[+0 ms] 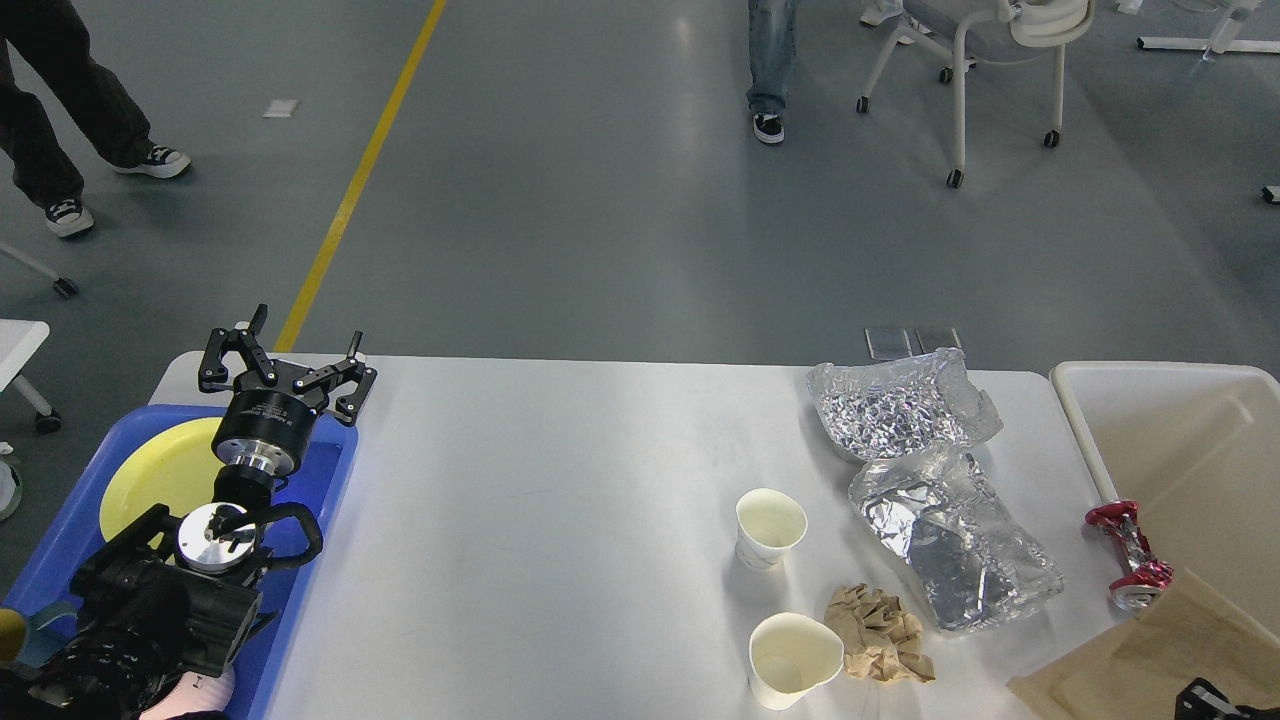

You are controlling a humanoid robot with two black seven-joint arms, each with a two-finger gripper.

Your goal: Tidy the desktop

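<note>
Jaws spread on left gripper (288,362); right gripper (frame-cut) (1215,696) unreadable.

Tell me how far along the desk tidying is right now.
Early to midway. Done: a yellow plate sits in the blue tray. In hand: brown paper at the bin's rim. Left on the desktop: two paper cups, two foil containers, a crumpled brown wad. A crushed red can hangs on the rim.

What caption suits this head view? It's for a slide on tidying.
Left gripper open above blue tray; paper cups, foil and crumpled paper still litter the desktop.
</note>
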